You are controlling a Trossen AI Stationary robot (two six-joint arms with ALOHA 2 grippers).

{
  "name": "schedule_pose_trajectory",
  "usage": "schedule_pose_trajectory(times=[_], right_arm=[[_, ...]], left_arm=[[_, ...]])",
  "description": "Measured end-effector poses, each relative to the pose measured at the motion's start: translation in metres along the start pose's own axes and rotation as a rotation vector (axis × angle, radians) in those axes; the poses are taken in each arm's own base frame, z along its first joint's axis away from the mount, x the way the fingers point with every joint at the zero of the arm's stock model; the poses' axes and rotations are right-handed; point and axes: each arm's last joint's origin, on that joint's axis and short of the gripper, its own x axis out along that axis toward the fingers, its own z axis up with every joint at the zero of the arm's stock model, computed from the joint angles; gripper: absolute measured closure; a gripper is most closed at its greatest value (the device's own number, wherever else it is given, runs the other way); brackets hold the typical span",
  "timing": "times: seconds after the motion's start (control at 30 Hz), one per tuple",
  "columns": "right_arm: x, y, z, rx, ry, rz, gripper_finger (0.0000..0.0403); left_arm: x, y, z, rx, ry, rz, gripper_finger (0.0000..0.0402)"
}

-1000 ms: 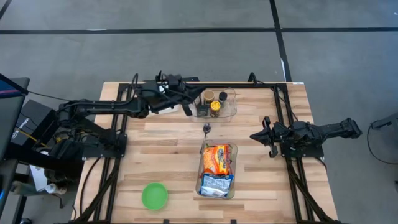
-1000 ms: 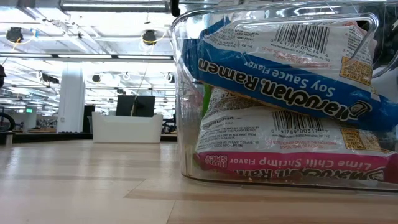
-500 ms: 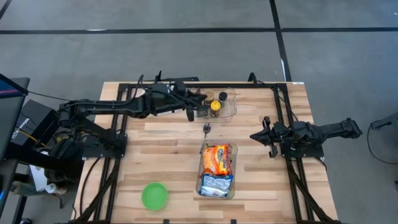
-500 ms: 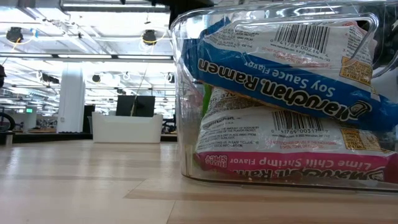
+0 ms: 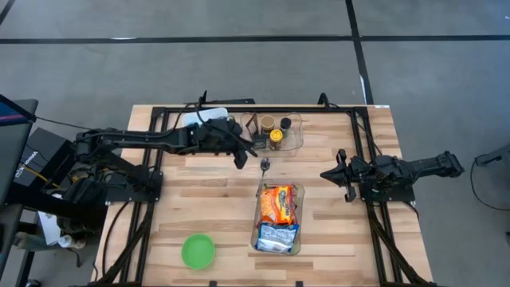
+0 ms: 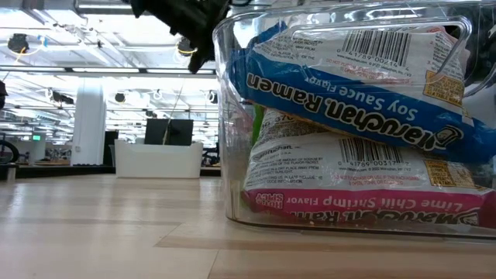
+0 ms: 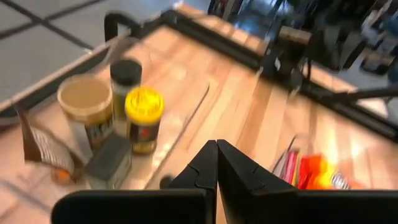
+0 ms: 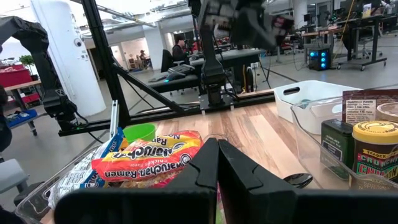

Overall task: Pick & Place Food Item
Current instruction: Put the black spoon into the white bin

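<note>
A clear tray (image 5: 293, 143) at the table's far side holds a tan-lidded jar (image 7: 86, 104), a dark-capped bottle (image 7: 126, 76), a yellow-lidded jar (image 7: 144, 118), a small dark box (image 7: 109, 163) and a brown packet (image 7: 38, 147). A clear bin (image 5: 296, 191) nearer the front holds ramen packets (image 5: 276, 204), one on another (image 6: 349, 85). My left gripper (image 5: 255, 147) is shut and empty, above the table beside the tray's near left corner; its fingers meet in the left wrist view (image 7: 216, 163). My right gripper (image 5: 325, 173) is shut and empty, right of the bin.
A small metal spoon (image 5: 264, 165) lies between tray and bin. A green bowl (image 5: 198, 250) stands at the near left. A white tub (image 5: 209, 116) stands at the far edge behind my left arm. A black frame (image 5: 362, 151) borders the table.
My left gripper has swung from over the tray's left end toward the table's near edge, staying shut, and now shows at the top of the low view. The white tub behind the arm has come into sight.
</note>
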Motion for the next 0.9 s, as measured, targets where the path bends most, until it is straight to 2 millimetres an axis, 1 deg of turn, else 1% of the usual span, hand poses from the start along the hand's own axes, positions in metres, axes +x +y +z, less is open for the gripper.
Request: schedule_pose_trajectory(times=[0.1, 0.27, 0.43, 0.6, 0.83, 0.9], right_arm=[[0.000, 0.000, 0.000, 0.000, 0.000, 0.000, 0.0403], [0.000, 0.000, 0.000, 0.000, 0.000, 0.000, 0.0403], [0.000, 0.000, 0.000, 0.000, 0.000, 0.000, 0.0403], [0.000, 0.000, 0.000, 0.000, 0.000, 0.000, 0.0403], [0.000, 0.000, 0.000, 0.000, 0.000, 0.000, 0.0403], [0.000, 0.000, 0.000, 0.000, 0.000, 0.000, 0.0403]], left_arm=[[0.002, 0.001, -0.013, 0.009, 0.039, 0.005, 0.0402], [0.005, 0.004, -0.023, 0.012, 0.057, 0.010, 0.0402], [0.008, 0.007, -0.031, 0.006, 0.012, -0.005, 0.0402], [0.008, 0.006, -0.029, 0.041, -0.012, -0.014, 0.0402], [0.007, 0.003, -0.016, 0.113, -0.150, -0.048, 0.0402], [0.006, 0.002, -0.013, 0.111, -0.182, -0.057, 0.0402]])
